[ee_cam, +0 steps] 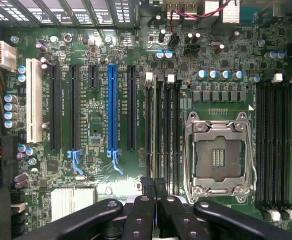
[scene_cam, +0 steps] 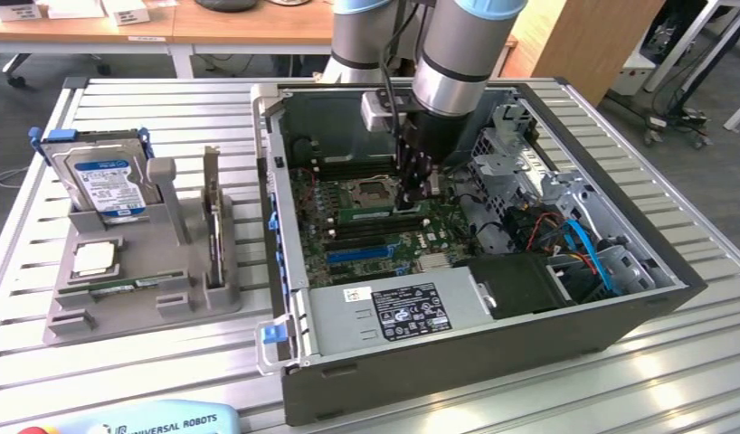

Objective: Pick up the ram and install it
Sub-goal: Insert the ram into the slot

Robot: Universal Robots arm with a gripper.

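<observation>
Inside the open computer case point(scene_cam: 467, 362), the ram point(scene_cam: 360, 215) stands on edge in a memory slot beside the empty processor socket point(scene_cam: 376, 192). It is a thin stick with a pale label. In the wrist view the ram point(ee_cam: 153, 130) shows edge-on as a narrow grey line along a slot left of the socket point(ee_cam: 218, 155). My gripper point(scene_cam: 413, 203) reaches straight down onto the stick, off its middle. The black fingertips point(ee_cam: 146, 183) of the gripper point(ee_cam: 153, 184) are shut, with that thin edge running in between them. How deep the stick sits in the slot is hidden.
A grey fixture point(scene_cam: 128, 312) on the slatted table at the exterior view's left holds a blue-labelled hard drive point(scene_cam: 105, 181) and a square silver chip point(scene_cam: 95, 259). In the case, drive cages and cables point(scene_cam: 564, 235) crowd the exterior view's right, and the power supply point(scene_cam: 394, 312) is in front. Empty memory slots point(ee_cam: 273, 150) flank the socket.
</observation>
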